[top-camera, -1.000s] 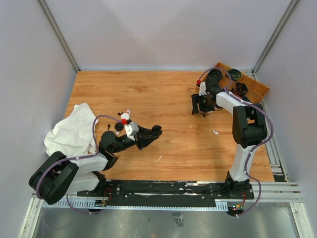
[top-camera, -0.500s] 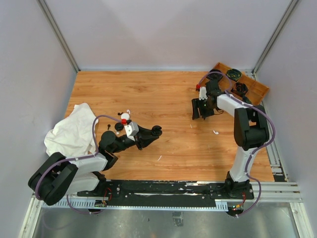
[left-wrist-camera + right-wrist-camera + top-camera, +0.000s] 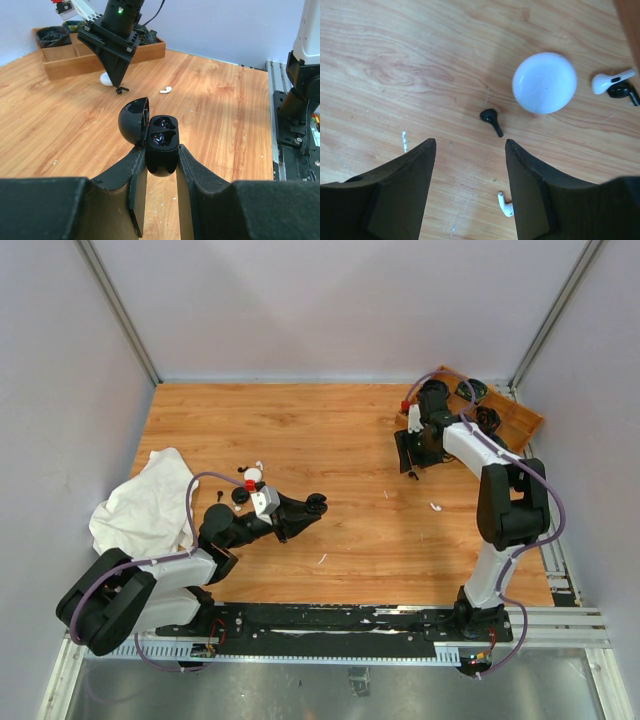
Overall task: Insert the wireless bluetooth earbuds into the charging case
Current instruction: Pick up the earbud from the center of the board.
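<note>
The left gripper (image 3: 161, 156) is held well above the table (image 3: 330, 440) and pinches the black charging case (image 3: 162, 145) by its lower half, one finger on each side. The left wrist view shows what the top view does not: the case's lid (image 3: 134, 121) stands open to the left and two glossy dark wells face up, though I cannot tell if anything sits in them. From above, the case is only a small dark shape at the end of that arm, with a white cloth (image 3: 145, 502) crumpled near the left wall. The right gripper (image 3: 470, 145) hangs over the far right part of the table beside the wooden tray (image 3: 505, 420), with its fingers spread and nothing between them. Its own camera looks straight down on a black earbud (image 3: 491, 120) lying on the wood just ahead of the fingertips, near a white round case (image 3: 545, 82). A white earbud (image 3: 505, 205) lies nearer the wrist, close to the right finger. I think this is the white speck (image 3: 436, 507) seen in the top view, but there it is too small to be sure. At the right edge of the right wrist view a second white earbud (image 3: 612, 81) and a second black earbud (image 3: 626, 92) lie touching each other. In the top view the arm hides this pair and the white case.
</note>
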Tool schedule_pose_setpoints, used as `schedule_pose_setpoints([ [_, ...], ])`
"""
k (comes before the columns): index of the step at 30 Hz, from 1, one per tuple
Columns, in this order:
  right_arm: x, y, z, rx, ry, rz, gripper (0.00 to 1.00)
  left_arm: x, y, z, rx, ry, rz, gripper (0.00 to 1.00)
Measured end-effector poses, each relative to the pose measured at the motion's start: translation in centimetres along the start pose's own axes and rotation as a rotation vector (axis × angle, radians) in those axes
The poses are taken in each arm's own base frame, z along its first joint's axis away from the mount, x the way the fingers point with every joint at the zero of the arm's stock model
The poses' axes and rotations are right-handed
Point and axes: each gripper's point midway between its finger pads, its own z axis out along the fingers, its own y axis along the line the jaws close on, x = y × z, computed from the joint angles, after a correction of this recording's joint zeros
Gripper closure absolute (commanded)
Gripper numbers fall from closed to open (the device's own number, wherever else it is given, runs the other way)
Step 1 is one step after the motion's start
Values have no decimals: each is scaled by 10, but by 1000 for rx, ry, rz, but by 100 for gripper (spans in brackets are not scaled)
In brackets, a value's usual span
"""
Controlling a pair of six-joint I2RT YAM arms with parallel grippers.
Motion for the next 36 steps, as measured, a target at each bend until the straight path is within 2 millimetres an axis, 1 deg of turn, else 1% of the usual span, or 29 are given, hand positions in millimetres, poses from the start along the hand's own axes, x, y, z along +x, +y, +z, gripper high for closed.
schedule_pose_setpoints([
  [4, -4, -13, 4, 58, 25, -26, 51, -1, 0, 0, 0, -2, 2, 100],
  [7, -2, -19, 7, 84, 59, -52, 54, -1, 0, 0, 0, -2, 2, 100],
  [12, -2, -24, 12, 83, 108, -106, 55, 0, -1, 0, 2, 2, 0, 100],
  [16, -2, -24, 13, 75, 134, -130, 56, 0, -1, -1, 2, 4, -2, 100],
  [19, -3, -25, 19, 68, 150, -145, 56, 0, -1, 0, 3, 4, -2, 100],
  [26, 8, -21, 30, 40, 215, -167, 63, 1, -2, -1, 11, 6, -2, 100],
  [30, 11, -18, 37, 32, 238, -181, 64, 1, -3, -1, 13, 6, -2, 100],
  [36, 15, -15, 38, 26, 256, -194, 66, 1, -3, -1, 13, 9, -3, 100],
])
